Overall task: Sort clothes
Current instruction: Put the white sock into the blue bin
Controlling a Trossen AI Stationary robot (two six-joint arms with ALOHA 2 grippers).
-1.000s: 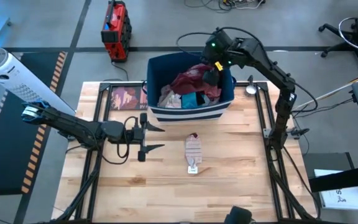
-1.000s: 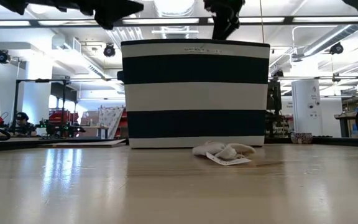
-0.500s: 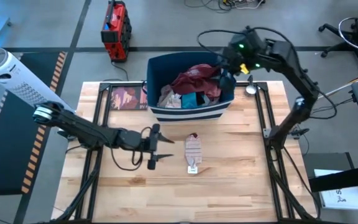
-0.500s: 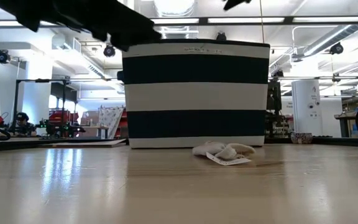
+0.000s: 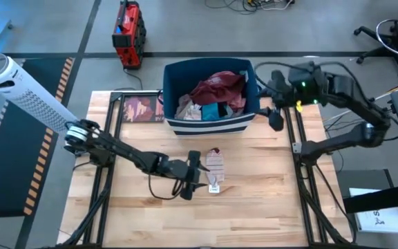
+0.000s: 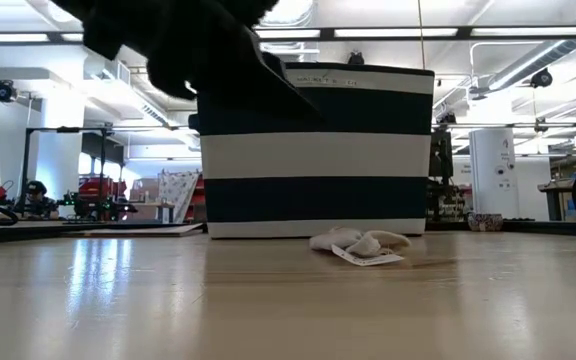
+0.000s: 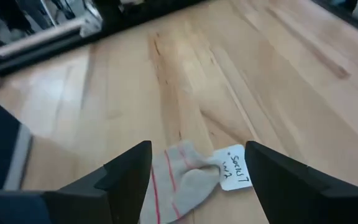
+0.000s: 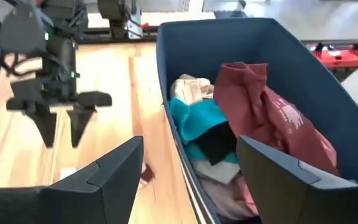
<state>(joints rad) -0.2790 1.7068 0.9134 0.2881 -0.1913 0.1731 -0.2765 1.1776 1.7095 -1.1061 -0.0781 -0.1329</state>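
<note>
We judge the sorting barely begun: most clothes sit heaped in the striped bin, and only one striped piece lies on the table, long axis running toward the bin, tag end away. Our left pincer hovers spread beside it; our right pincer, spread and empty, hangs beside the bin.
</note>
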